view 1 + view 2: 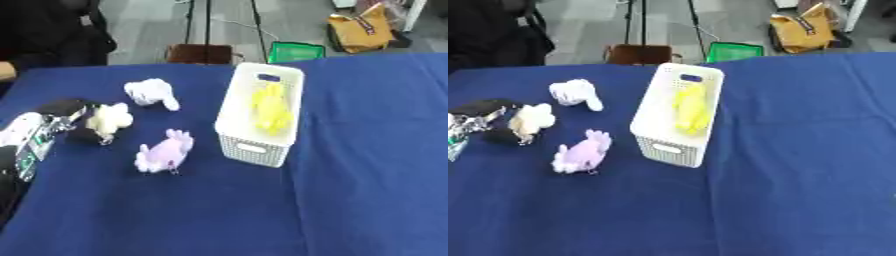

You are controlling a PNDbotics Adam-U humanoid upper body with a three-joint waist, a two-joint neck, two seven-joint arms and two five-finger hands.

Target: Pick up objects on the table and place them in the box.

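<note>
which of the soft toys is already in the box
The yellow toy, lying inside the white box. The white, cream and purple toys are on the table to its left.

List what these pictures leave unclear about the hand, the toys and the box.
- Left hand: open beside the cream toy; both views leave it unclear whether the fingers touch the toy.
- Right hand: in neither view.
- Yellow toy in the white box: blurred, its shape unreadable.
- White toy and purple toy: too blurred to tell what they depict.
</note>
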